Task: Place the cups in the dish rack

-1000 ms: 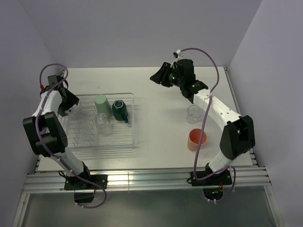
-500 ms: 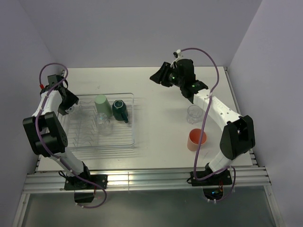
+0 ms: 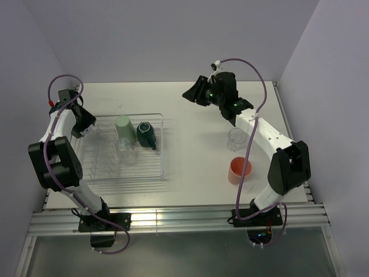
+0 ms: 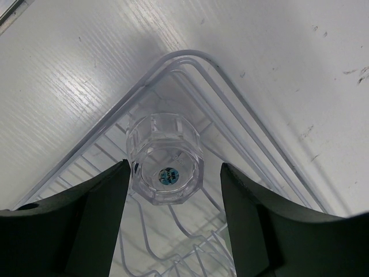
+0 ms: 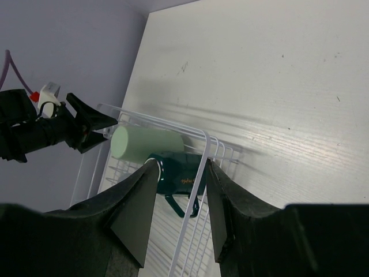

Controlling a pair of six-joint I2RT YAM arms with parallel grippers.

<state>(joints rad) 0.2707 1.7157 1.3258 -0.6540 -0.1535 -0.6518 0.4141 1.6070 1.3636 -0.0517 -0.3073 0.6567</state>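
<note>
The dish rack (image 3: pixel 163 156) lies at the left of the table. In it lie the pale green tumbler (image 3: pixel 123 128), the dark teal mug (image 3: pixel 146 134) and a clear glass (image 3: pixel 125 151). A second clear glass (image 4: pixel 166 166) stands upside down in the rack's far-left corner (image 4: pixel 190 57). My left gripper (image 4: pixel 174 170) is open around it, with a gap at the right finger. A third clear glass (image 3: pixel 236 138) and the salmon-pink tumbler (image 3: pixel 238 169) stand on the table at the right. My right gripper (image 3: pixel 193 94) is open and empty, raised over the far middle.
The right wrist view shows the green tumbler (image 5: pixel 144 143) and the teal mug (image 5: pixel 179 173) behind the rack's rim (image 5: pixel 202 138). Grey walls close the table on the left, back and right. A metal rail runs along the near edge (image 3: pixel 173 216).
My left gripper has drawn back slightly toward the far-left corner of the rack. The right arm and the cups have not moved.
</note>
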